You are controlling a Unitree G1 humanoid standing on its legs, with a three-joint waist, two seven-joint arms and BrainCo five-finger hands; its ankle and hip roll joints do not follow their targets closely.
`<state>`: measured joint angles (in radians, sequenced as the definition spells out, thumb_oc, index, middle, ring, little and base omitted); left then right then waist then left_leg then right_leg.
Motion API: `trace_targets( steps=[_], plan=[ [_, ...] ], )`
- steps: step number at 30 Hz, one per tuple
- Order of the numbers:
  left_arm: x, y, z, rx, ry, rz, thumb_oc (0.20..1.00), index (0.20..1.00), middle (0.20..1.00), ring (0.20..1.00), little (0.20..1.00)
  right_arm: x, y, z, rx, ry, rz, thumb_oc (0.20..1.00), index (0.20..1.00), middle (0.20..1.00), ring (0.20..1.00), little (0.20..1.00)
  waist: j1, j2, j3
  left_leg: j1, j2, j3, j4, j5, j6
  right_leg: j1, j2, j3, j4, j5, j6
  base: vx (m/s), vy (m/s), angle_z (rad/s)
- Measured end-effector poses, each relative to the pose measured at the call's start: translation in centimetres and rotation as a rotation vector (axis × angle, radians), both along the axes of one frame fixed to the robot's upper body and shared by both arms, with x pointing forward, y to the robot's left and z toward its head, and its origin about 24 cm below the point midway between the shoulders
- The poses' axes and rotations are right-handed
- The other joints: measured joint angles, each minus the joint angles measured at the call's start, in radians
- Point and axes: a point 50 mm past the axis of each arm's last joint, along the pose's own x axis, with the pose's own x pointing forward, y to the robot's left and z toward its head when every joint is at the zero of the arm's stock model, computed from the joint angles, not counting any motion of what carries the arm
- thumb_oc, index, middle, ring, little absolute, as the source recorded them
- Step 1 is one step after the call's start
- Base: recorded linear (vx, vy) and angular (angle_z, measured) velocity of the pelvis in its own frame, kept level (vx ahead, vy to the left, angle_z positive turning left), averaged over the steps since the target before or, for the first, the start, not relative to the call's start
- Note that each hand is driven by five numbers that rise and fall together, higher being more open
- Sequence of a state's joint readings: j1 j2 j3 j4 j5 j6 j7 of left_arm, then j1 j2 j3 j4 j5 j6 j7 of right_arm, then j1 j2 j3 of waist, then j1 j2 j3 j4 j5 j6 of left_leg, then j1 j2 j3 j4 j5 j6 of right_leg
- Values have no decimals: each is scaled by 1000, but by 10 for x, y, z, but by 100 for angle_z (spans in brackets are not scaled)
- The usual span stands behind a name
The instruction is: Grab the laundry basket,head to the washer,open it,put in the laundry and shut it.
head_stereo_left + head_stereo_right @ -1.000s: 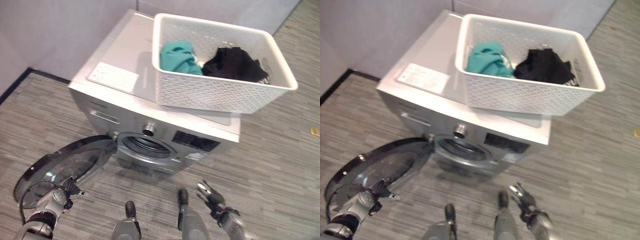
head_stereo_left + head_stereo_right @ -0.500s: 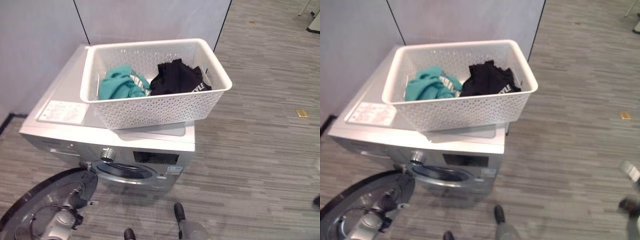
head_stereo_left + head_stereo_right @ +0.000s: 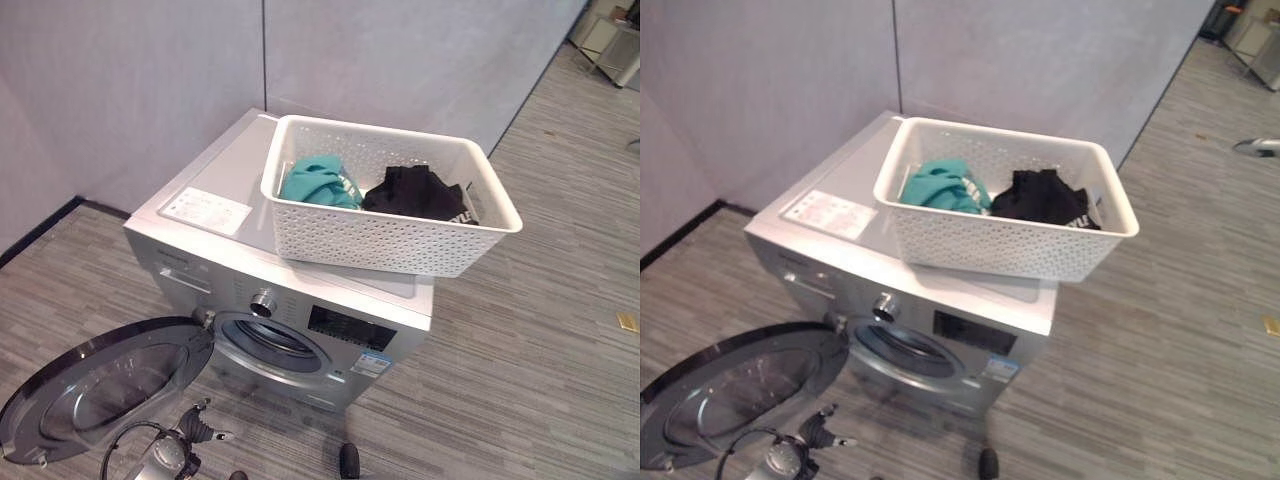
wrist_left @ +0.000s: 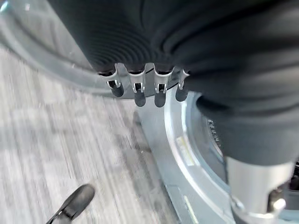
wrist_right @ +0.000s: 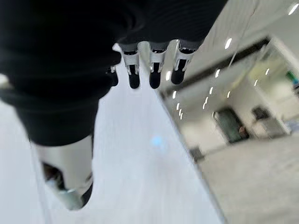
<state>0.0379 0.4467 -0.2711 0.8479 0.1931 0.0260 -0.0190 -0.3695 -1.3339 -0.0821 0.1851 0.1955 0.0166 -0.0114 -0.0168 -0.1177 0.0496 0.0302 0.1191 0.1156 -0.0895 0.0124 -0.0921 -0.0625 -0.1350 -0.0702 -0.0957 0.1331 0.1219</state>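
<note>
**One basket on the washer, door open, both hands empty**

One white perforated laundry basket point(image 3: 385, 235) sits on top of the silver washer point(image 3: 225, 285), toward its right side, with its right end overhanging the edge of the machine's top. The basket is rectangular; its long axis runs across the washer from left to right, roughly parallel to the front panel, and its open mouth faces up. It holds two garments: one teal piece point(image 3: 315, 182) in the left half and one black piece point(image 3: 415, 193) in the right half, lying just beside each other.

The washer carries one control knob point(image 3: 263, 300) and one round drum opening point(image 3: 268, 340) on its front. Its single door point(image 3: 95, 388) is swung fully open to the left, lying low over the grey plank floor point(image 3: 540, 350).

The left hand point(image 4: 145, 88) hangs near the open door, below it in the head views; its fingers point(image 4: 140, 99) are straight, side by side, holding nothing. The right hand point(image 5: 149, 70) is raised clear of the work, fingers point(image 5: 134, 79) likewise straight and empty.
</note>
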Motion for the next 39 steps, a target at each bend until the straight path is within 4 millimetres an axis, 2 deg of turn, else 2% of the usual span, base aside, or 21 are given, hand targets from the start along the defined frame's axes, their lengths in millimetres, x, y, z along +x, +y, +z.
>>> trace_targets(
  steps=[5,9,13,21,23,29,31,35,39],
  plan=[
    [-6,2,-4,-27,34,29,1000,1000,1000,1000,1000,19,4,-17,-46,206,5,1000,1000,1000,1000,1000,18,21,26,-6,-8,-25,3,2,-3,13,-2,-27,8,-1,2,4,-2,15],
    [-20,2,-14,-49,101,86,1000,1000,1000,1000,1000,29,19,-32,-107,366,79,1000,1000,1000,1000,1000,22,8,56,-18,-7,-51,7,4,-5,15,-1,-52,8,-5,-1,13,-1,16],
    [-31,5,-18,-54,139,121,1000,1000,1000,1000,1000,31,21,-31,-151,404,80,1000,1000,1000,1000,1000,30,-8,74,-33,-7,-58,14,3,-5,11,-2,-63,8,-9,-4,-1,-8,8],
    [-37,7,-21,-79,155,182,1000,1000,1000,1000,1000,41,43,-6,-219,344,147,1000,1000,1000,1000,1000,33,-32,94,-57,-5,-64,17,4,-7,-7,1,-72,8,-9,-5,6,-2,3],
    [-38,8,-22,-89,156,221,1000,1000,1000,1000,1000,42,46,-7,-228,350,158,1000,1000,1000,1000,1000,38,-42,96,-59,-5,-65,18,4,-7,-8,2,-72,8,-9,-6,0,0,0],
    [-31,4,-22,-116,137,242,1000,1000,1000,1000,1000,42,54,-25,-251,436,206,1000,1000,1000,1000,1000,48,-53,116,-69,-5,-72,18,5,-7,-16,2,-75,8,-10,-7,0,-3,1],
    [-27,2,-21,-122,126,240,1000,1000,1000,1000,1000,42,51,-37,-246,487,206,1000,1000,1000,1000,1000,55,-56,128,-76,-4,-77,19,5,-8,-19,2,-78,8,-11,-8,-3,-15,6],
    [-23,1,-20,-126,112,227,1000,1000,1000,1000,1000,41,48,-49,-245,546,201,1000,1000,1000,1000,1000,56,-54,136,-102,-5,-91,35,5,-9,-26,0,-97,8,-12,-10,3,-20,14],
    [-10,-5,-13,-172,43,222,1000,1000,1000,1000,1000,42,32,-59,-265,601,126,1000,1000,1000,1000,1000,69,-47,151,-145,-6,-119,51,7,-10,-45,-1,-122,8,-12,-11,0,-16,19]
  ],
)
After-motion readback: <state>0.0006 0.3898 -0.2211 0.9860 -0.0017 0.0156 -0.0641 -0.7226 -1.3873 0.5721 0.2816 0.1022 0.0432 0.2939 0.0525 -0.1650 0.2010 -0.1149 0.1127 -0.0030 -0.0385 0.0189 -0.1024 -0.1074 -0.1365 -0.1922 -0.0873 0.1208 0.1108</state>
